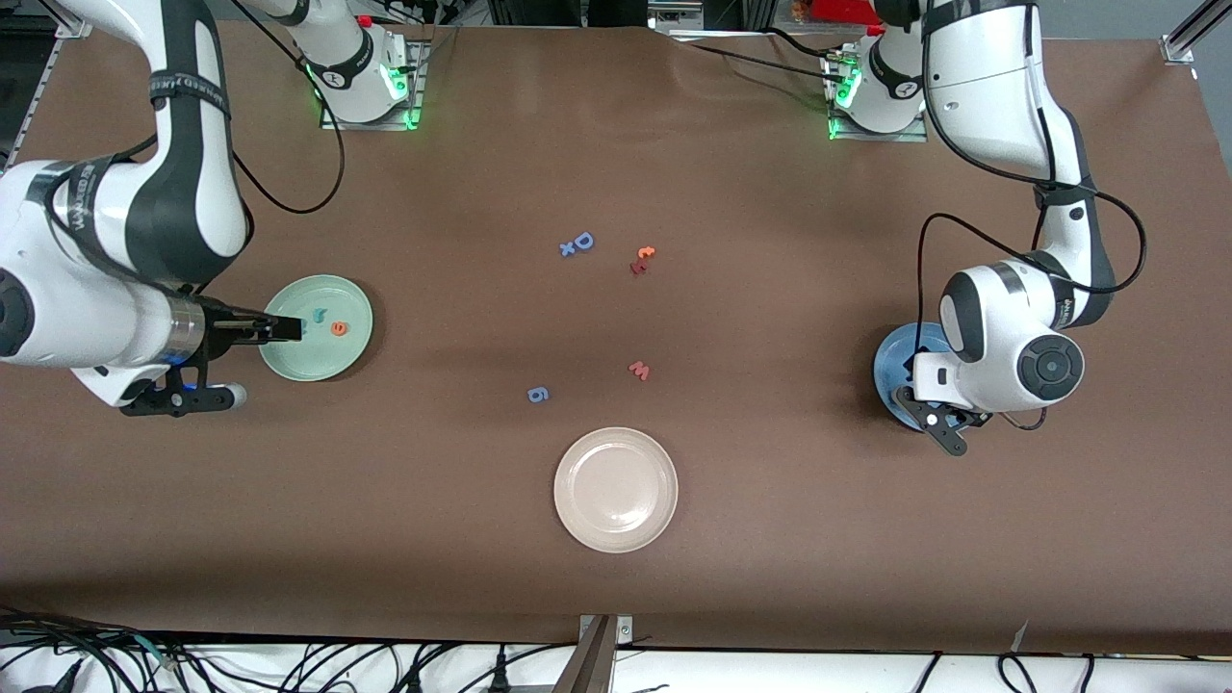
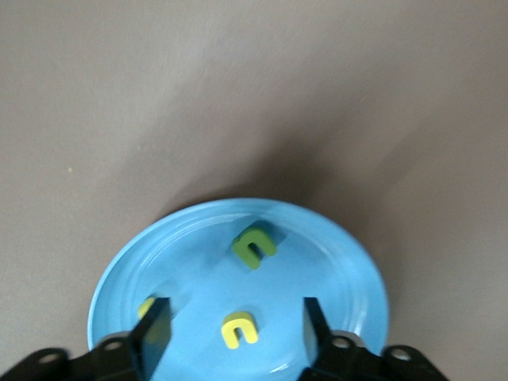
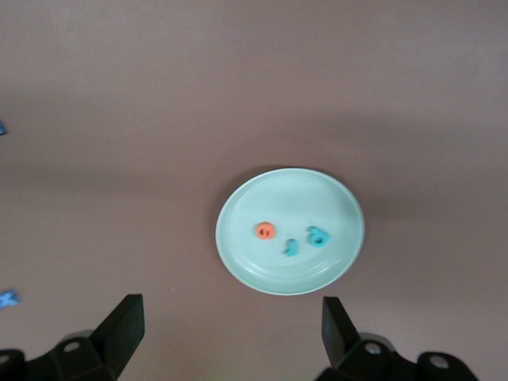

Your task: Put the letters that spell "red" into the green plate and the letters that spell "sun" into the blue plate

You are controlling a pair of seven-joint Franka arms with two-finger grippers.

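Note:
My left gripper hangs open over the blue plate, gripping nothing. In the plate lie a dark green "n" and a yellow "u", which is below the gap between the fingers. A yellow "s" is half hidden by one finger. The left hand covers most of the blue plate in the front view. My right gripper is open and empty, up over the edge of the green plate. That plate holds an orange "e", a teal "r" and a teal "d".
A cream-white plate sits nearest the front camera at mid-table. Loose letters lie mid-table: a blue "D" with a small blue "x", two orange-red letters, a pink "w" and a blue "g".

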